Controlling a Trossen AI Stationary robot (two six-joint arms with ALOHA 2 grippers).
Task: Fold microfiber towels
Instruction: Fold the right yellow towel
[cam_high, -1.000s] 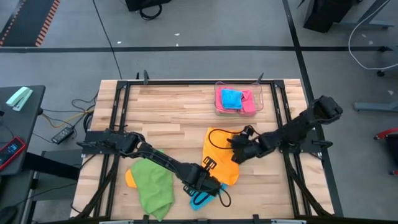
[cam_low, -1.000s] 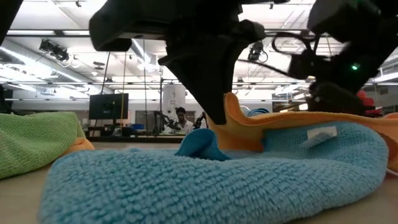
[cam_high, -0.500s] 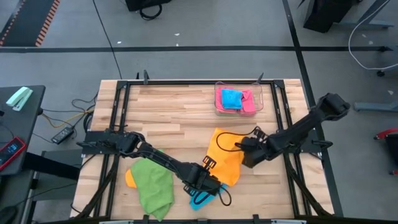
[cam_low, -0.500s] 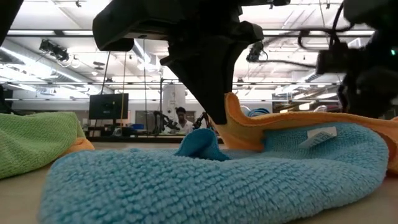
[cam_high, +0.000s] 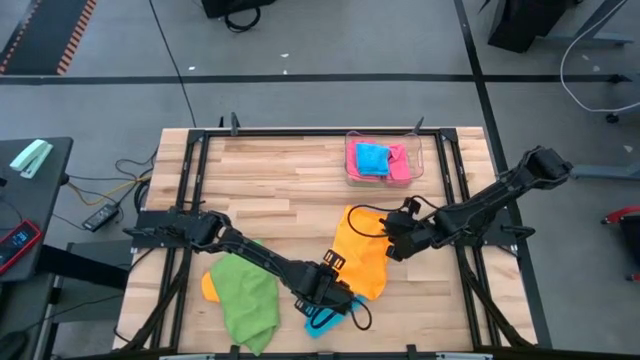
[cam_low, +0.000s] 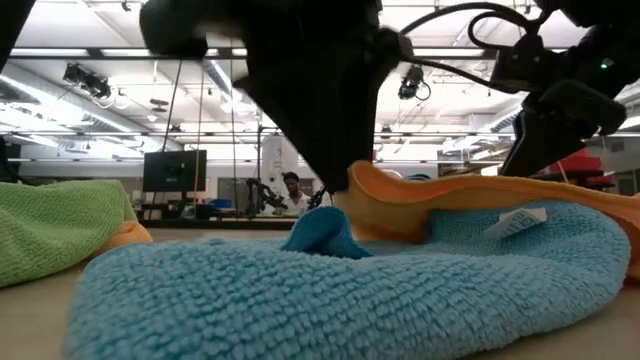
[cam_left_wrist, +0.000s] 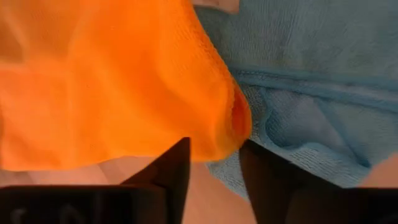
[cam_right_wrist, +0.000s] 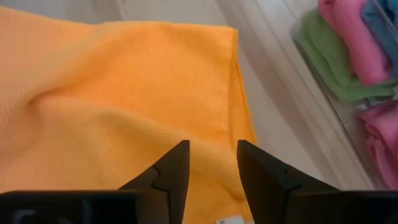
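Observation:
An orange microfiber towel (cam_high: 362, 255) lies spread on the table's middle; its near corner (cam_left_wrist: 233, 121) overlaps a crumpled sky-blue towel (cam_low: 300, 290) at the near edge. My left gripper (cam_left_wrist: 214, 149) points steeply down over that corner, fingers open, with the corner's tip in the gap between them. My right gripper (cam_high: 392, 245) hangs open above the orange towel's right edge (cam_right_wrist: 239, 93) and holds nothing. A green towel (cam_high: 245, 300) lies bunched at the near left, partly on another orange cloth (cam_high: 208, 288). My left gripper stands open from above, with the orange towel's near corner (cam_left_wrist: 217, 146) between its fingers. The corner rests on the sky-blue towel. Whether a finger touches the cloth, I cannot tell.
A clear tray (cam_high: 349, 150) at the far right holds folded blue, pink and green towels (cam_right_wrist: 348, 56). Black frame rails run along the table's left and right sides. Bare wood shows at the far left and middle.
My left gripper has opened and let go of the orange towel's near corner, which has settled onto the blue towel. My right gripper has risen from the orange towel and drawn back a little toward the table's right edge.

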